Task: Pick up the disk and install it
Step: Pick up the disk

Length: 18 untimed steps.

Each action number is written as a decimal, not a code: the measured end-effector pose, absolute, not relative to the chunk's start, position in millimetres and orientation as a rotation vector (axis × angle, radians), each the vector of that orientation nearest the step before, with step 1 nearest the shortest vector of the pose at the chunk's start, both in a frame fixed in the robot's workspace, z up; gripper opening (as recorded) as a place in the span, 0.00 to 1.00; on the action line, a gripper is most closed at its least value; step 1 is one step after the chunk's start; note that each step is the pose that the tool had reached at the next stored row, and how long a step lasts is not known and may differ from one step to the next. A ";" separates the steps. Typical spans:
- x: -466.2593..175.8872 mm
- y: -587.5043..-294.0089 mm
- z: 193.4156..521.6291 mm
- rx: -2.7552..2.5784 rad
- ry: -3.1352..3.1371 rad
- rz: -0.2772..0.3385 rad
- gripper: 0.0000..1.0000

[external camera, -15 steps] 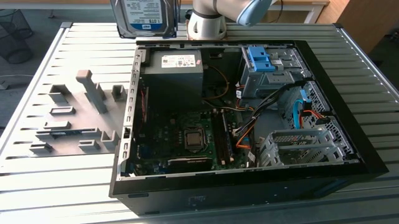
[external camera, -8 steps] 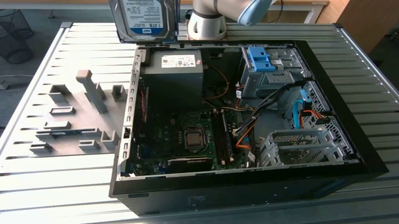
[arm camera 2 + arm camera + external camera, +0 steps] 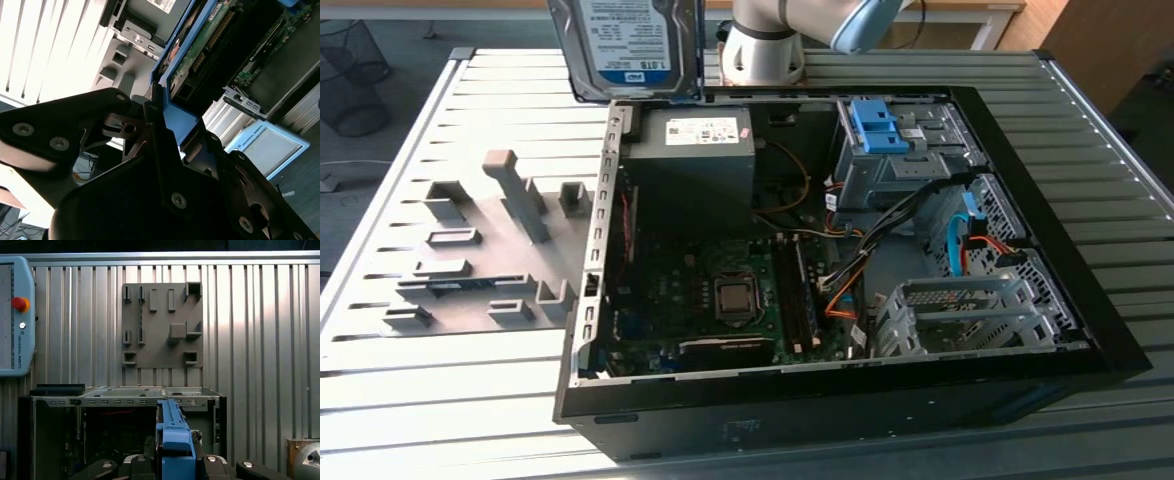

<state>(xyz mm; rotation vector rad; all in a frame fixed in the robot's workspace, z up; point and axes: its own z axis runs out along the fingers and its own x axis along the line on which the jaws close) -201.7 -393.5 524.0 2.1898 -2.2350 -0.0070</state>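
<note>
Label (image 3: pixel 624 35) faces me in the exterior view: silver blue-railed rectangular disk (image 3: pixel 630 90), long axis vertical, over the edge of the open black computer case (image 3: pixel 854 405); both wrist views show black gripper (image 3: pixel 175 465) clamping its rail.

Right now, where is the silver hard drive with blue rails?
The gripper holds the silver hard drive; in the exterior view it hangs at the top, above the black computer case's far wall, near the grey power-supply box.
</note>
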 end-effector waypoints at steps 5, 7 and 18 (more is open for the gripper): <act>-187.0 -396.5 523.4 2.187 -2.232 -0.001 0.36; -178.0 -397.1 523.0 2.187 -2.233 -0.001 0.36; -145.1 -397.6 521.9 2.187 -2.232 0.000 0.36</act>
